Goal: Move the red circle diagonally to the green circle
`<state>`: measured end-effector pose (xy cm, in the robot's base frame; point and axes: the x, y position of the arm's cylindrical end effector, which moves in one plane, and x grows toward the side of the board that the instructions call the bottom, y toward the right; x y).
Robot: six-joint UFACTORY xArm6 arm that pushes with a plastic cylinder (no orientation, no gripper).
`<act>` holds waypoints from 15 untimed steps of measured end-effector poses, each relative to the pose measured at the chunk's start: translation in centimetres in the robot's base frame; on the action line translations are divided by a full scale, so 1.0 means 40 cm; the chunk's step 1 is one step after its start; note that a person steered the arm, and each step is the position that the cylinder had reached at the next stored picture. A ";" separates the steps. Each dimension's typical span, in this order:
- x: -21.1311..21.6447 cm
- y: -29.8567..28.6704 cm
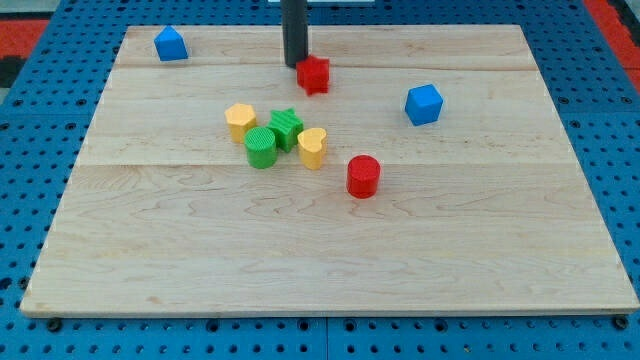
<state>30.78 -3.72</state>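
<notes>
My tip point(297, 65): near the counter's point(330, 260) top edge, touching the red star point(314, 75); no gripper fitted, nothing held.
Red circle point(363, 177): mid-counter, well apart from my tip.
Green circle point(261, 147): left of it, touching the green star point(287, 128).
Yellow heart point(313, 147): between the two circles.
Yellow hexagon point(240, 121): behind the green circle.
Risk: a direct push likely jams the heart into the cluster and shifts the green circle.
Risk: leaving the top edge, my tip may drag the red star.
</notes>
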 end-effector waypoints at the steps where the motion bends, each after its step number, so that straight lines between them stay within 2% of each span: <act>1: 0.144 0.092; 2: 0.249 0.184; 3: 0.394 0.338; 4: 0.439 0.197; 5: 0.402 0.014; 7: 0.323 0.077; 8: 0.256 -0.071; 9: 0.359 -0.097; 10: 0.348 -0.125; 11: 0.328 -0.284; 12: 0.294 -0.211; 13: 0.142 -0.208; 14: 0.213 -0.163; 15: 0.293 -0.237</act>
<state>42.50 -13.19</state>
